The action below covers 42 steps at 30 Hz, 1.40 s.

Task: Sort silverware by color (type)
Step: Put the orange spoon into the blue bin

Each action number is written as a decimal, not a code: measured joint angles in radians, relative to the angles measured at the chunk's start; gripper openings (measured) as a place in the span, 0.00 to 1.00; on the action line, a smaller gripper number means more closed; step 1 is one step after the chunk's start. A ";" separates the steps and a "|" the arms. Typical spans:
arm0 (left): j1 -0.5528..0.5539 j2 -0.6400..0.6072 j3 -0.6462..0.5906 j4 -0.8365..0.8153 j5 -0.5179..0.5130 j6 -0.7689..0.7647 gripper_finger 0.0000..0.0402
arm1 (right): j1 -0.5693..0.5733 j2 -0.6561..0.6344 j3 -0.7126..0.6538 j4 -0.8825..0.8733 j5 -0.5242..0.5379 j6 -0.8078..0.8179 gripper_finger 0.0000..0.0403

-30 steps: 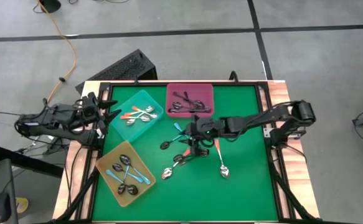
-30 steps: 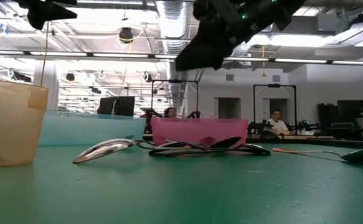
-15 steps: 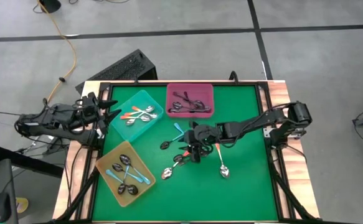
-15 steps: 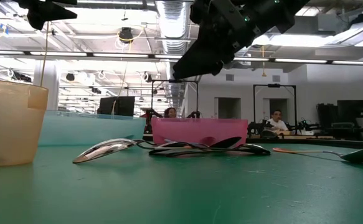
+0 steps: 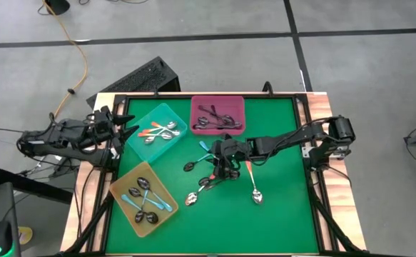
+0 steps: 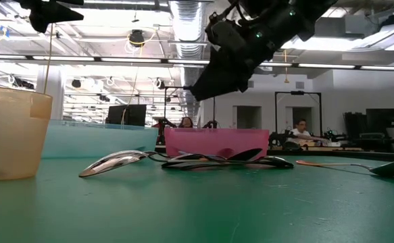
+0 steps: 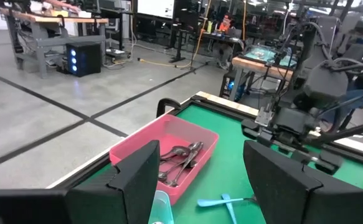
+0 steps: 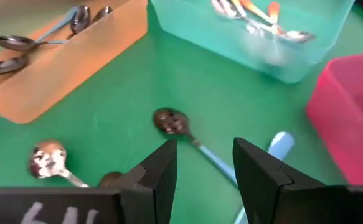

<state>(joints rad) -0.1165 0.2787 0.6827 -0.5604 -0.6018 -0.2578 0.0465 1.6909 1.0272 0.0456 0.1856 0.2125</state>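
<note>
Loose spoons lie in a heap mid-mat, flat on the green surface; they also show in the low view as a row of spoons. A blue-handled spoon lies below my right gripper, which hovers open above the heap and touches nothing. An orange-handled spoon lies to the heap's right. The teal tray holds orange-handled spoons, the pink tray dark ones, the yellow tray blue-handled ones. My left gripper waits open at the table's left edge.
The three trays stand along the mat's far and left sides. The near and right parts of the green mat are bare. A raised frame borders the table. People sit in the room beyond.
My right gripper has come down a little, staying open above the heap of spoons. The spoons and trays have kept their places.
</note>
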 joint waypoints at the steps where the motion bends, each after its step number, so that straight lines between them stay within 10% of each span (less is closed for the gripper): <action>1: 0.000 0.000 0.000 0.001 0.000 -0.013 0.54 | -0.008 0.000 0.000 -0.002 0.000 -0.009 0.41; 42: 0.001 0.000 0.000 0.128 -0.001 0.156 0.54 | -0.096 0.000 0.000 -0.177 0.162 0.172 0.41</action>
<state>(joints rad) -0.1158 0.2787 0.6827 -0.4329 -0.6030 -0.1020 -0.0494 1.6907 1.0271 -0.1315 0.3473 0.3847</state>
